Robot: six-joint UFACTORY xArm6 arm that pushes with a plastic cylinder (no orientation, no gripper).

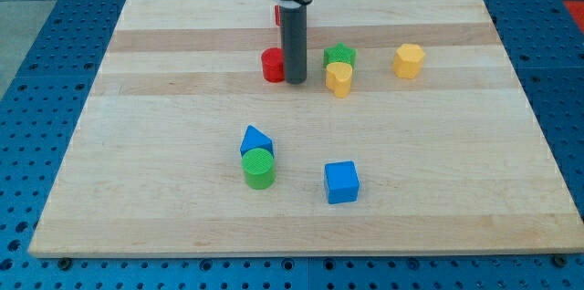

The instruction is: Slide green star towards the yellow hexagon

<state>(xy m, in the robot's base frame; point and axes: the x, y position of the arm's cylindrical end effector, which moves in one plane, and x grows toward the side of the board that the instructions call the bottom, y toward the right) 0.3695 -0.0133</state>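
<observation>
The green star (339, 55) lies in the upper middle of the board, touching a yellow heart-like block (338, 78) just below it. The yellow hexagon (409, 60) lies to the star's right, a gap apart. My tip (296, 81) is down on the board left of the star, between it and a red cylinder (273, 65), and a small gap from the star.
A red block (277, 15) is mostly hidden behind the rod near the view's top. A blue triangular block (255, 139) touches a green cylinder (258, 170) in the lower middle. A blue cube (341, 181) lies to their right. The wooden board (137, 144) sits on a blue perforated table.
</observation>
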